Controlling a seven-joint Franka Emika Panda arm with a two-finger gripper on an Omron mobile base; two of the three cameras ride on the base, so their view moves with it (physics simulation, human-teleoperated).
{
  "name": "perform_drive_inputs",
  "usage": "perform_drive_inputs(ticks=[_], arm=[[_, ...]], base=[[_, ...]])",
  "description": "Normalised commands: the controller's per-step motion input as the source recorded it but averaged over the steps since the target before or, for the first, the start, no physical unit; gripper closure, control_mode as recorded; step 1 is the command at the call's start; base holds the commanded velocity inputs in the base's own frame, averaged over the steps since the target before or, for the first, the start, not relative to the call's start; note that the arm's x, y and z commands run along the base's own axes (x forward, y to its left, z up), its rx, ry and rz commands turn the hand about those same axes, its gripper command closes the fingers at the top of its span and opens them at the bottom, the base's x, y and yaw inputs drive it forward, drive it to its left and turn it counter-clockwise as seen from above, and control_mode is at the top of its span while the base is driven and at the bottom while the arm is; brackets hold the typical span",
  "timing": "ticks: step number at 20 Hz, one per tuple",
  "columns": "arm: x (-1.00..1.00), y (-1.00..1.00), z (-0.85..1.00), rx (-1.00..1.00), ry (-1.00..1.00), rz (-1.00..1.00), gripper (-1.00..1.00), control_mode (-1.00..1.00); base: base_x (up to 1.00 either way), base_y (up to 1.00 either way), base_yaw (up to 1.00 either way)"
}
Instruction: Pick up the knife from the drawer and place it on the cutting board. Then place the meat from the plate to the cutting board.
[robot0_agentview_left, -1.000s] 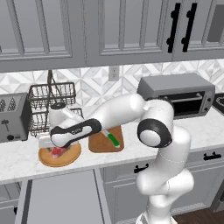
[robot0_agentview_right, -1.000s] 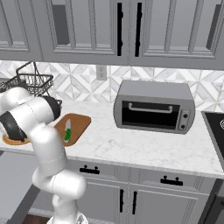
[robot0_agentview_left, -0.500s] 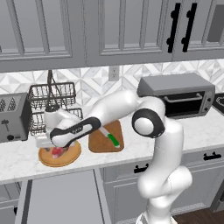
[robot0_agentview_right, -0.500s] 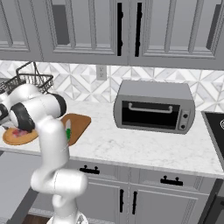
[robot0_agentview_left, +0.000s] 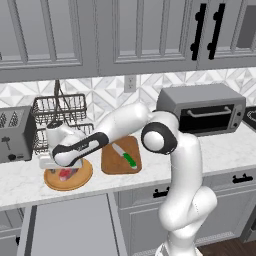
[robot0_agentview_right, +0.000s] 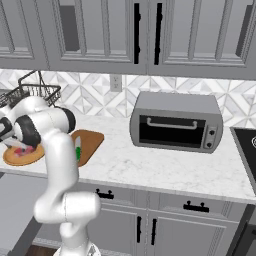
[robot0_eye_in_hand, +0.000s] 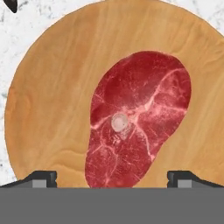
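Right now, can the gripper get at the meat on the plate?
Probably yes. The gripper hangs right over the meat on the plate, jaws open to either side of it, and nothing lies between.

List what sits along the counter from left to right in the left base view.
Toaster → dish rack → plate with the meat on it, under the open hand → cutting board with the knife lying on it → toaster oven.
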Motion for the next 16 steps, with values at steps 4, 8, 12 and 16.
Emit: perform_drive_inputs(ticks=[4, 8, 12, 16], arm=[[0.02, 0.00, -0.21, 0.00, 0.05, -0.04, -1.00, -1.00], [0.00, 0.00, -0.19, 0.00, 0.05, -0.07, -1.00, -1.00], [0.00, 0.00, -0.26, 0.00, 0.04, -0.07, -1.00, -1.00], [0.01, 0.00, -0.26, 0.00, 0.02, -0.08, -1.00, -1.00]], base=[[0.00, 0.00, 0.00], [0.00, 0.00, 0.00], [0.00, 0.00, 0.00], [0.00, 0.00, 0.00]])
